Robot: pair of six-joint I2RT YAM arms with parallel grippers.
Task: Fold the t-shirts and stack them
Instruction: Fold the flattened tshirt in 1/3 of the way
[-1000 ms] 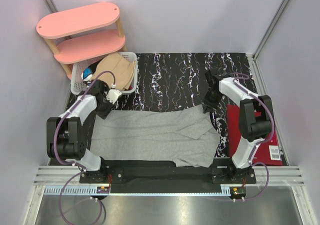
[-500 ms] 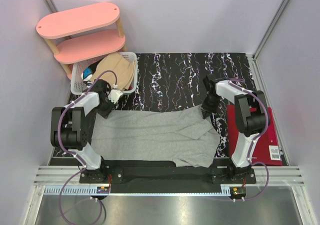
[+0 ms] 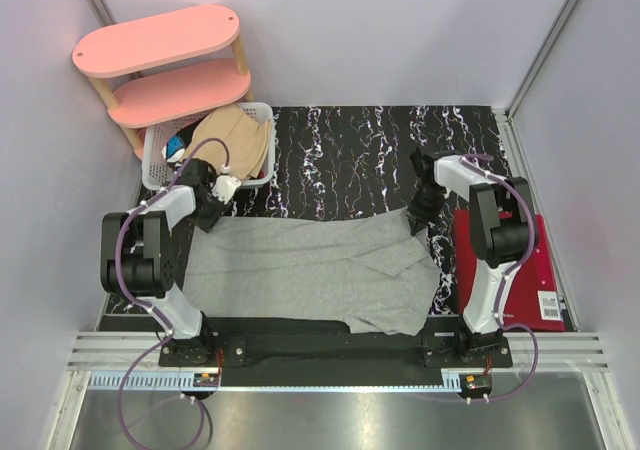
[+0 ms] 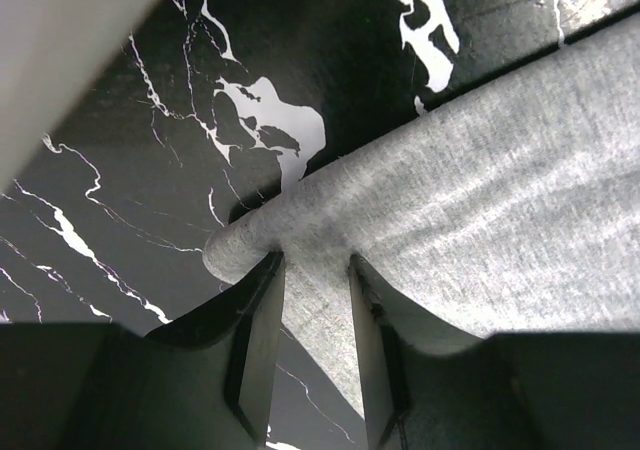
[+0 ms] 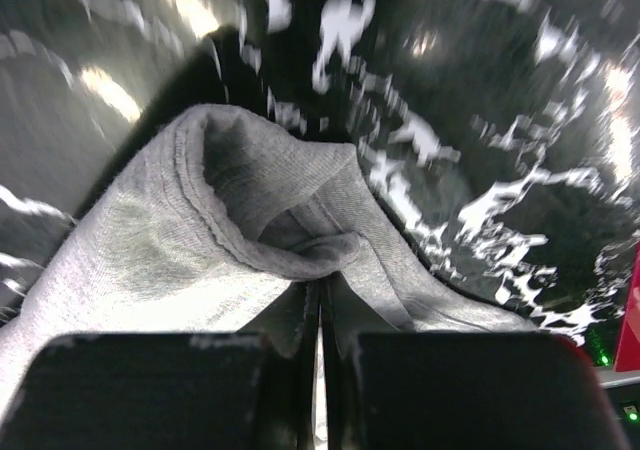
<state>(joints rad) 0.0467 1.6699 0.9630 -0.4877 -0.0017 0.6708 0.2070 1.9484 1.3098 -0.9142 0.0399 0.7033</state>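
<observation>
From above, the light is even and soft, shadows faint. At my right wrist the black white-veined tabletop (image 5: 480, 100) smears with blur and glare; my left fingers (image 4: 260, 350) sit dark, near silhouettes.

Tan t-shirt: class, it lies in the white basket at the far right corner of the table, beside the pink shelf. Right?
No. The top external view shows the tan t-shirt in the white basket at the far left corner of the table, beside the pink shelf.
</observation>
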